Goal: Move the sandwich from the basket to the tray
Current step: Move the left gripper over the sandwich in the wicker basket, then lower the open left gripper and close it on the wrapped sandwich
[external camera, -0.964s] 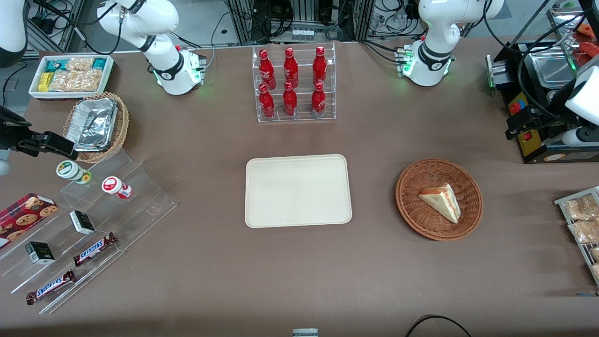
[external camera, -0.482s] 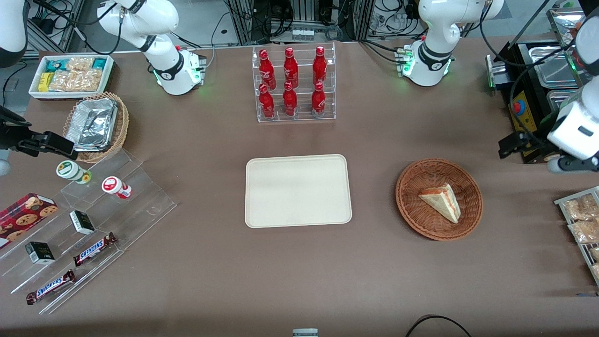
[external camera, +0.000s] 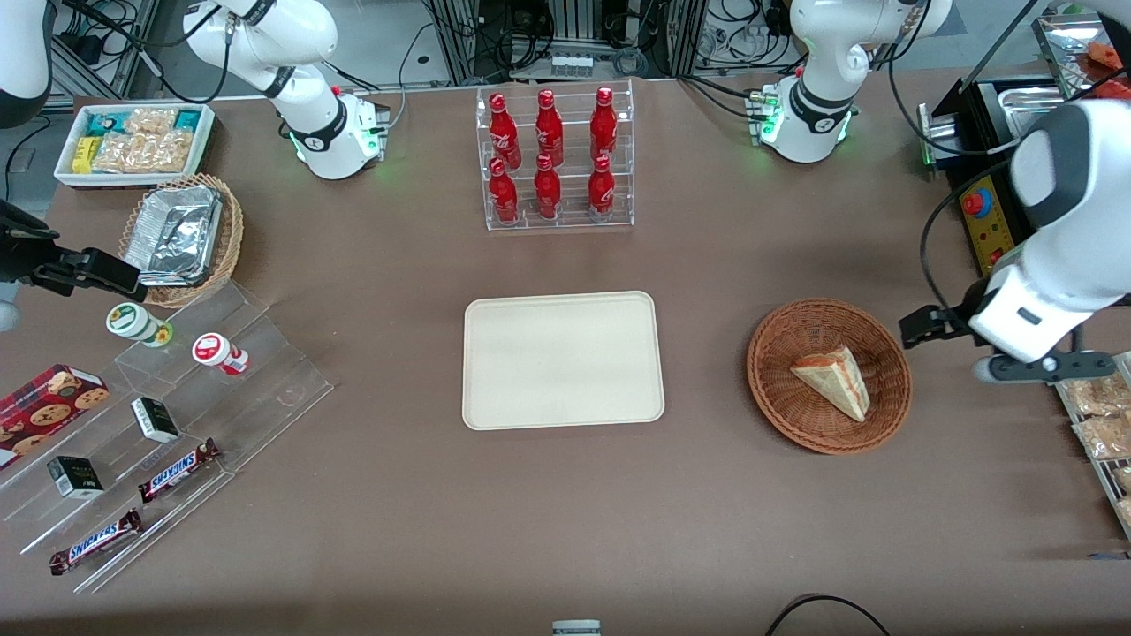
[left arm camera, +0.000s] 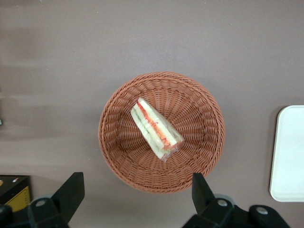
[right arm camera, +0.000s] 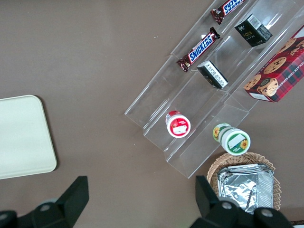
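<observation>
Left wrist view: one sandwich (left arm camera: 156, 128) lies in one wicker basket (left arm camera: 116, 156).
The tool (left arm camera: 135, 194) hovers above it, fingers spread, holding nothing; one cream tray (external camera: 563, 359) sits mid-table beside the basket, apart.

We see the sandwich (external camera: 832, 381) lying in the basket (external camera: 829, 438), which sits on the tabletop (external camera: 398, 521) toward the working arm's end, well apart from the tray (external camera: 562, 360). Our gripper (left arm camera: 137, 190) hangs above the basket's edge, fingers spread wide.

Brown table (external camera: 371, 530) — tray (external camera: 562, 359), basket (external camera: 786, 402)
</observation>
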